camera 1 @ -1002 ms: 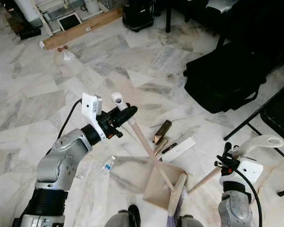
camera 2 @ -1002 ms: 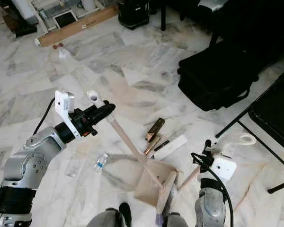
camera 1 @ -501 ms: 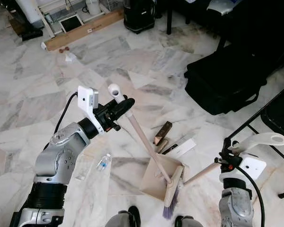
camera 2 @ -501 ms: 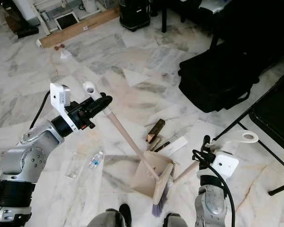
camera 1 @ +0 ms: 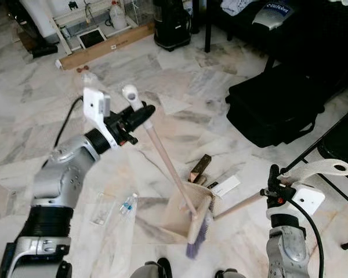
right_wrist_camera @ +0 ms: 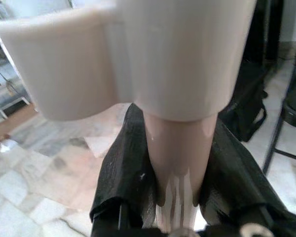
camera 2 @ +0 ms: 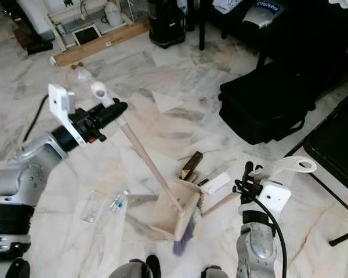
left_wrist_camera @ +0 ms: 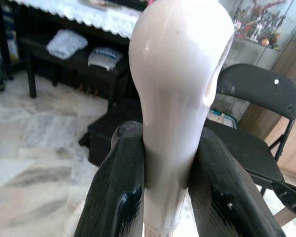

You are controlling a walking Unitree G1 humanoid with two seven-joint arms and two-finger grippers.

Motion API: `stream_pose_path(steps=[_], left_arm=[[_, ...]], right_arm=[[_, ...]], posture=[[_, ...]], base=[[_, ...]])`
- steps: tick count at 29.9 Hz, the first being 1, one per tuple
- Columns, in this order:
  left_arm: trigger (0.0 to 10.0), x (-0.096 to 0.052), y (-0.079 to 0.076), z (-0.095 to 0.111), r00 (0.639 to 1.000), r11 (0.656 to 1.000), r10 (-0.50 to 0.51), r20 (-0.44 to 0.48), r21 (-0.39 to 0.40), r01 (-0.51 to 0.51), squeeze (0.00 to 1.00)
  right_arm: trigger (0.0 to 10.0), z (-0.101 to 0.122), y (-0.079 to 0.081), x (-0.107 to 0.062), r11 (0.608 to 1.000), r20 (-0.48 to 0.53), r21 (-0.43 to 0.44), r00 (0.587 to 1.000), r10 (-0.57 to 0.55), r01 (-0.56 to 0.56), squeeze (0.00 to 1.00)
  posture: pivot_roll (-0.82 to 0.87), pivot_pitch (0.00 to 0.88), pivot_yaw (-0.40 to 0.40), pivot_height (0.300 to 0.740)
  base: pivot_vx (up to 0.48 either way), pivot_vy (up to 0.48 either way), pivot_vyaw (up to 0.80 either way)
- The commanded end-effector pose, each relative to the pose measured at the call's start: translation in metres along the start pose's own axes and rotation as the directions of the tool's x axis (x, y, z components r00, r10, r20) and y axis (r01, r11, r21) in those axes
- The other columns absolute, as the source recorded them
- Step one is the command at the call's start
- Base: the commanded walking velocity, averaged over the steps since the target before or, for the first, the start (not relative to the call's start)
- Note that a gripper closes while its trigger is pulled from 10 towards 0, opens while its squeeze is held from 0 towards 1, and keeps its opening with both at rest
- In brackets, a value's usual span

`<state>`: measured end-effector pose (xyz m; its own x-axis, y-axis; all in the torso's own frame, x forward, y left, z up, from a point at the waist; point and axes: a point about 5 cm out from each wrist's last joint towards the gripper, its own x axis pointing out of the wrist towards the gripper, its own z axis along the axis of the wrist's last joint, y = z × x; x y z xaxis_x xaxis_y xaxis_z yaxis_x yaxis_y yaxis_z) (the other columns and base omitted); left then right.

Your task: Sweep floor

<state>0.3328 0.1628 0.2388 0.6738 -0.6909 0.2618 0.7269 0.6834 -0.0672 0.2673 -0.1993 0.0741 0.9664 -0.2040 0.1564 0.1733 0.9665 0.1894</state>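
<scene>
My left gripper (camera 1: 140, 114) is shut on the beige broom handle (camera 1: 165, 162), just below its white cap (left_wrist_camera: 180, 64). The handle slants down to the brush head (camera 1: 198, 227), whose purple bristles rest on the edge of the beige dustpan (camera 1: 171, 217) on the marble floor. Low on the right, my right gripper (camera 1: 272, 190) is shut on the dustpan's long handle (camera 1: 243, 204), whose white grip end (right_wrist_camera: 123, 54) sticks out behind the fingers. A brown block (camera 1: 200, 168) and a white strip (camera 1: 226, 185) lie just beyond the dustpan.
A small bottle (camera 1: 126, 204) and a clear wrapper (camera 1: 101, 208) lie left of the dustpan. A black bag (camera 1: 278, 104) sits at the right, with a folding chair (camera 1: 342, 145) beside it. A wooden plank (camera 1: 104, 46) and a black bin (camera 1: 171, 23) stand at the back.
My left gripper has moved up and to the left, so the broom stands steeper. The brush head has slid left onto the dustpan. The camera has also shifted.
</scene>
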Motion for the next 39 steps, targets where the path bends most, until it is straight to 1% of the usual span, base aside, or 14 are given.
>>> stream_pose_path(steps=[1,9,10,13,18,20,24,26,29,32,33,34,37,39], left_arm=[[10.0,-0.003,0.000,0.014,0.999,1.000,-0.028,0.029,0.008,0.028,0.00],[10.0,-0.004,0.004,0.039,0.993,0.999,-0.048,0.110,-0.006,0.049,0.00],[10.0,-0.004,0.004,0.039,0.993,0.999,-0.048,0.110,-0.006,0.049,0.00],[10.0,-0.006,0.006,0.052,0.984,0.997,-0.055,0.172,-0.035,0.062,0.00],[10.0,-0.008,0.007,0.057,0.979,0.996,-0.053,0.199,-0.057,0.066,0.00],[10.0,-0.009,0.007,0.059,0.977,0.996,-0.052,0.205,-0.056,0.065,0.00],[10.0,-0.010,0.010,0.061,0.984,0.999,-0.035,0.175,0.010,0.034,0.00],[10.0,-0.011,0.018,0.066,0.982,0.998,0.017,0.189,0.062,-0.029,0.00],[10.0,-0.012,0.023,0.069,0.979,0.992,0.062,0.192,0.096,-0.082,0.00],[10.0,-0.014,0.031,0.073,0.966,0.972,0.141,0.215,0.157,-0.177,0.00],[10.0,-0.015,0.035,0.076,0.951,0.952,0.187,0.244,0.195,-0.237,0.00],[10.0,-0.015,0.035,0.076,0.951,0.952,0.187,0.244,0.195,-0.237,0.00],[10.0,-0.018,0.041,0.082,0.917,0.927,0.252,0.309,0.194,-0.320,0.00],[10.0,-0.019,0.043,0.084,0.903,0.915,0.276,0.330,0.198,-0.352,0.00]], right_arm=[[10.0,0.007,0.009,0.006,0.999,0.034,0.039,0.999,0.023,-0.025,0.00],[10.0,0.002,0.010,0.006,0.999,0.015,0.035,0.999,0.030,-0.031,0.00],[10.0,0.002,0.010,0.006,0.999,0.015,0.035,0.999,0.030,-0.031,0.00],[10.0,-0.003,0.009,0.005,0.999,-0.004,0.029,1.000,0.027,-0.027,0.00],[10.0,-0.009,0.007,0.004,1.000,-0.027,0.020,0.999,0.020,-0.020,0.00],[10.0,-0.010,0.005,0.003,1.000,-0.032,0.019,0.999,0.015,-0.015,0.00],[10.0,-0.011,0.004,0.002,1.000,-0.034,0.016,0.999,0.009,-0.009,0.00],[10.0,-0.011,0.004,0.002,1.000,-0.031,0.014,1.000,0.007,-0.006,0.00],[10.0,-0.011,0.003,0.003,1.000,-0.029,0.013,1.000,0.006,-0.005,0.00],[10.0,-0.011,0.004,0.004,1.000,-0.027,0.014,1.000,0.008,-0.007,0.00],[10.0,-0.011,0.004,0.004,1.000,-0.026,0.015,1.000,0.009,-0.009,0.00],[10.0,-0.011,0.004,0.004,1.000,-0.026,0.015,1.000,0.009,-0.009,0.00],[10.0,-0.010,0.005,0.005,1.000,-0.023,0.016,1.000,0.011,-0.011,0.00],[10.0,-0.010,0.005,0.005,1.000,-0.022,0.016,1.000,0.012,-0.012,0.00]], posture=[[0.07,0.123,0.114,0.740],[0.08,0.123,0.116,0.740],[0.08,0.123,0.116,0.740],[0.08,0.123,0.117,0.740],[0.08,0.124,0.117,0.740],[0.08,0.124,0.117,0.740],[0.08,0.124,0.116,0.740],[0.08,0.124,0.116,0.740],[0.08,0.124,0.116,0.740],[0.08,0.121,0.114,0.740],[0.08,0.119,0.113,0.740],[0.08,0.119,0.113,0.740],[0.08,0.121,0.113,0.740],[0.08,0.120,0.113,0.740]], base=[[0.000,0.000,0.00],[0.000,0.000,0.00],[0.000,0.000,0.00],[0.000,0.000,0.00],[0.000,0.000,0.00],[0.000,0.000,0.00],[0.000,0.000,0.00],[0.000,0.000,0.00],[0.000,0.000,0.00],[0.000,0.000,0.00],[0.000,0.000,0.00],[0.000,0.000,0.00],[0.000,0.000,0.00],[0.000,0.000,0.00]])
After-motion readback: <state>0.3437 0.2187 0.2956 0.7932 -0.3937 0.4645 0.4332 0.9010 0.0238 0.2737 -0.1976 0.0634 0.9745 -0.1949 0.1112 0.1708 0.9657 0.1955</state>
